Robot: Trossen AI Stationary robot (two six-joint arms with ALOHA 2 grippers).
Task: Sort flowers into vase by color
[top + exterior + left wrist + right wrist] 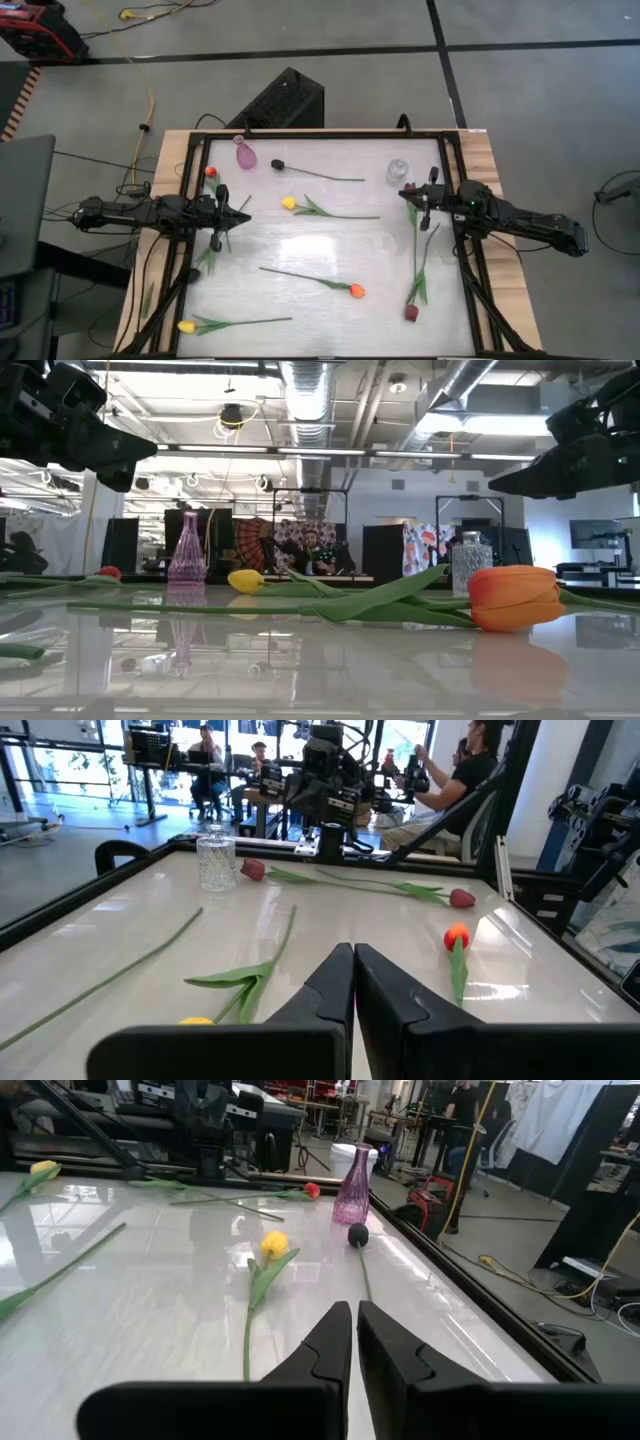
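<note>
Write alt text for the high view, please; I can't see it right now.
Seven tulips lie loose on a white table, none in the pink vase or clear vase at its far edge. The left gripper and right gripper are shut, holding nothing, one at each side edge.

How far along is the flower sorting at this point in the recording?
Nothing looks done: the pink vase and clear vase hold no flowers. Nothing is in hand; the left end effector and right end effector are shut on nothing at the table's sides. All the tulips lie on the table, so every one is left.
</note>
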